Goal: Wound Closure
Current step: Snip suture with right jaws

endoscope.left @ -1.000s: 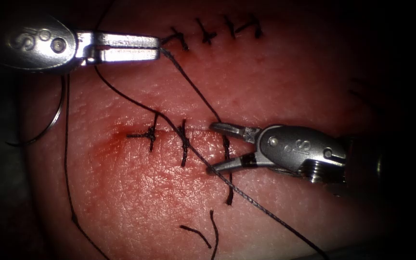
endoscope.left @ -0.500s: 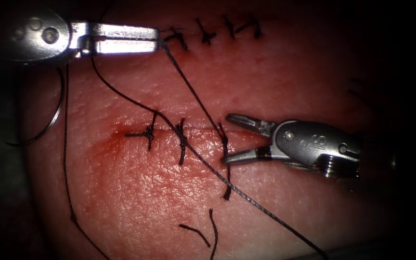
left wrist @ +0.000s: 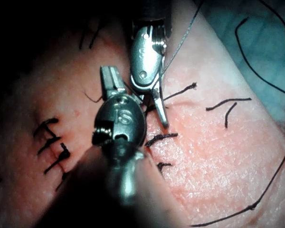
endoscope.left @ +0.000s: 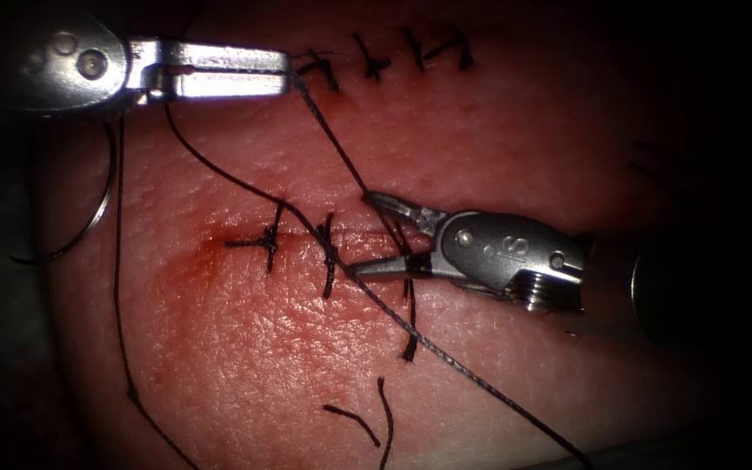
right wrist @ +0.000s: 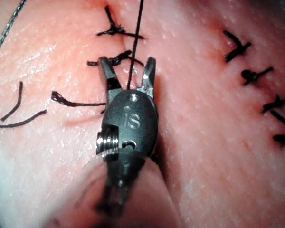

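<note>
My left tool [endoscope.left: 285, 72] is at the upper left, its jaws shut on the dark thread [endoscope.left: 332, 144]. This strand runs taut down and to the right, to the rightmost stitch [endoscope.left: 409, 296] of the cut [endoscope.left: 302, 237]. My right tool [endoscope.left: 359, 233] stands open over that stitch, and the taut strand passes between its jaws. It holds nothing. In the right wrist view the thread [right wrist: 135, 38] runs into the gap of the open right tool [right wrist: 127, 69]. The curved needle [endoscope.left: 97, 209] lies free at the tissue's left edge, outside the tissue, with neither tool on it.
Two more stitches [endoscope.left: 271, 239] [endoscope.left: 331, 252] cross the cut left of the right tool. A second row of stitches [endoscope.left: 376, 57] lies at the top. Cut ends of thread [endoscope.left: 367, 422] lie below. A long strand [endoscope.left: 480, 383] runs to the lower right, and red fluid [endoscope.left: 211, 261] stains the tissue.
The right tool drew back to the right, then came forward to the left with open jaws around the taut strand. The left tool rose slightly, then held still.
</note>
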`<state>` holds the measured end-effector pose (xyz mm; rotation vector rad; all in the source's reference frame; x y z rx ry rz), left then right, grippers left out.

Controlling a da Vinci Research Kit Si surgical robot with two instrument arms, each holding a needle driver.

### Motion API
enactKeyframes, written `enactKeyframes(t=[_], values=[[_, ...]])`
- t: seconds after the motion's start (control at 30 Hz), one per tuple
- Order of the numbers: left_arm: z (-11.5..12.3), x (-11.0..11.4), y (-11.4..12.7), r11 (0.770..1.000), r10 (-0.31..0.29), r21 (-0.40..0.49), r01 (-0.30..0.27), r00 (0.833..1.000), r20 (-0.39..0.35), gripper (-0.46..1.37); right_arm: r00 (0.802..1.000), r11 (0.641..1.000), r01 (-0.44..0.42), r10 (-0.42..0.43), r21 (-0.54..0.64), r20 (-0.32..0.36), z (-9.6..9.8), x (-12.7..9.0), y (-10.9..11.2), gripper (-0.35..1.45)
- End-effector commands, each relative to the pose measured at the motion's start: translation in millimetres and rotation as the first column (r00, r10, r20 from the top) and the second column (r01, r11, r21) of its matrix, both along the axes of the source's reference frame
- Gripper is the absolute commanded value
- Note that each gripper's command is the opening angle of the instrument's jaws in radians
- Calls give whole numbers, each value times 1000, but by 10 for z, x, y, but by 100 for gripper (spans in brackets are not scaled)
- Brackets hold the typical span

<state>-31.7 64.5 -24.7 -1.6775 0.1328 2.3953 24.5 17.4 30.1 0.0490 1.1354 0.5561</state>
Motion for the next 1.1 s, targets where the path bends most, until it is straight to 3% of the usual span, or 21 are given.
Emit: enactKeyframes(t=[0.03,0.53,0.8,0.9,1.0,1.1], values=[[0,0,0,1000,7,4,-7,1000,2,-35,1000,1000,-5,5,9,-1,0,2,-1,79],[-2,0,0,1000,6,6,-6,1000,2,-35,1000,1000,-25,25,7,7,11,13,-1,81],[-3,0,1,1000,4,7,-4,1000,4,-35,999,1000,-31,31,5,12,16,14,4,69],[-3,0,1,1000,4,7,-4,1000,4,-35,999,999,-35,35,5,11,16,16,5,52],[-3,0,1,1000,3,7,-3,1000,3,-35,999,999,-41,41,14,5,16,17,5,-11],[-3,-1,1,1000,3,7,-3,1000,3,-35,999,999,-43,43,13,2,16,19,6,-35]])
